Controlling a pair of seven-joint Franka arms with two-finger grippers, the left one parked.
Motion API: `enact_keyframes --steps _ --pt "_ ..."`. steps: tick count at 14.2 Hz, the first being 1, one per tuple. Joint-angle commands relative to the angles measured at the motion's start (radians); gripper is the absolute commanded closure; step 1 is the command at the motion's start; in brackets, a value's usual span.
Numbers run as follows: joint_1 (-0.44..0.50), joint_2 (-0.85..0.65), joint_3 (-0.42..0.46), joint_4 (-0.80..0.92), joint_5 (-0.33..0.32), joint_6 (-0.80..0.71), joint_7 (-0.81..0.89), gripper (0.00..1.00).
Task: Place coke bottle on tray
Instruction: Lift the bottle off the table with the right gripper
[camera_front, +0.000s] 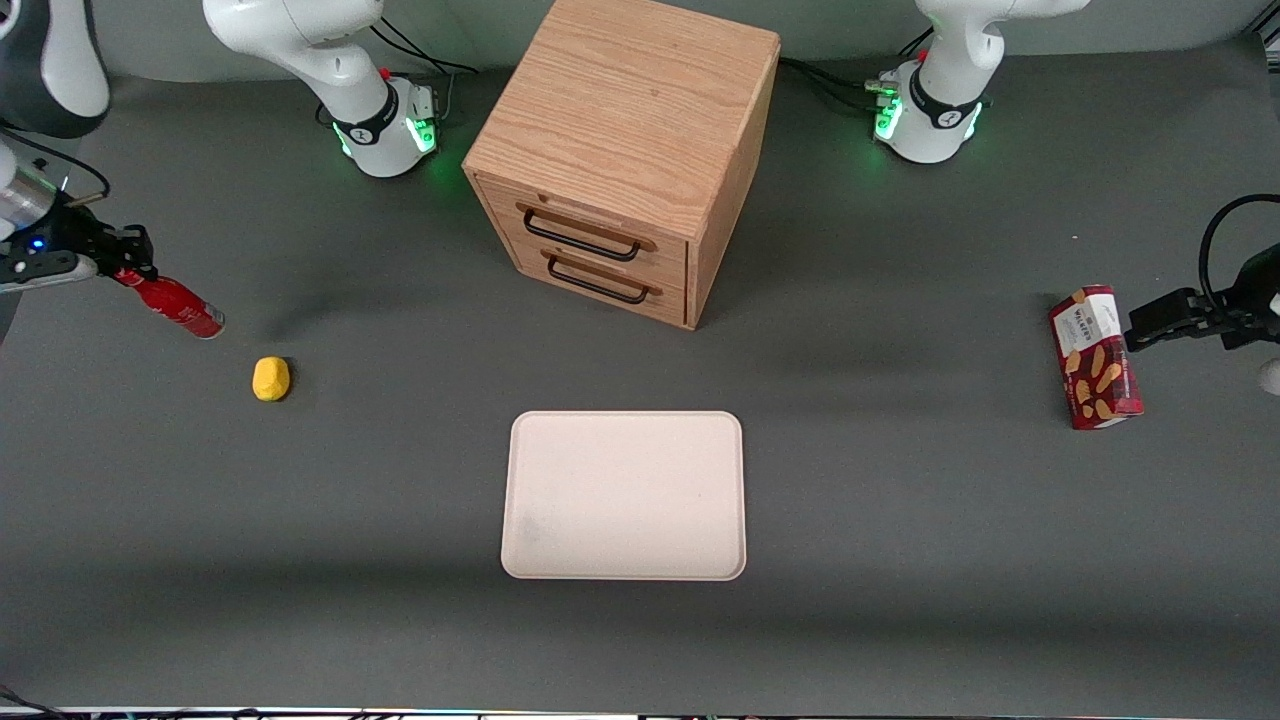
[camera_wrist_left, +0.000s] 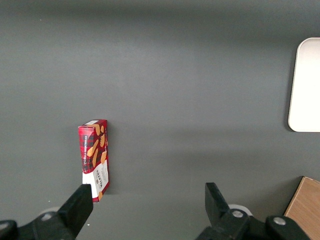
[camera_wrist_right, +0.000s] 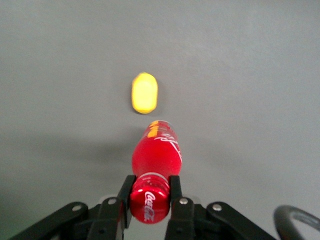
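Front view. Gripper (camera_front: 128, 268) sits at the working arm's end of the table, above the surface, fingers clamped on the cap end of the coke bottle (camera_front: 180, 306). Bottle hangs tilted, its base pointing down toward the middle of the table; the base does not touch the table. Lettering on it not legible here. Yellow lump (camera_front: 271, 379) lies on the table near the bottle's base, nearer the camera, not touching it. Tray (camera_front: 625, 495), pale cream-pink with rounded corners, lies flat at mid-table, well apart from the bottle. Wooden drawer cabinet (camera_front: 625, 150) stands farther from the camera than the tray, two drawers with dark handles. Red snack box (camera_front: 1095, 357) lies toward the parked arm's end; white panel reads "WALKERS", biscuit pictures below it.

Left wrist view. Snack box (camera_wrist_left: 94, 159) on the grey table, biscuit pictures visible, print too small to read. One edge of the tray (camera_wrist_left: 304, 85) and a corner of the cabinet (camera_wrist_left: 305, 210) show.

Right wrist view. Fingers (camera_wrist_right: 176, 192) pressed on either side of the bottle's red cap. Cap top carries white "Coca-Cola" script; white script also on the bottle (camera_wrist_right: 156, 155) body. Yellow lump (camera_wrist_right: 144, 93) lies past the bottle's base, a small gap between them.
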Motion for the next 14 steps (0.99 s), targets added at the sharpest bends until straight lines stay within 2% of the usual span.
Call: enact_keyframes --steps 1,5,9,14 --pt "0.004 0.171 0.056 0.313 0.115 -0.212 -0.003 1.00" --pt "0.001 0.311 0.145 0.632 0.160 -0.381 0.003 1.00" --pt "0.001 0.492 0.194 0.951 0.265 -0.492 0.019 1.00" --pt "0.002 0.685 0.354 1.209 0.263 -0.512 0.195 1.00"
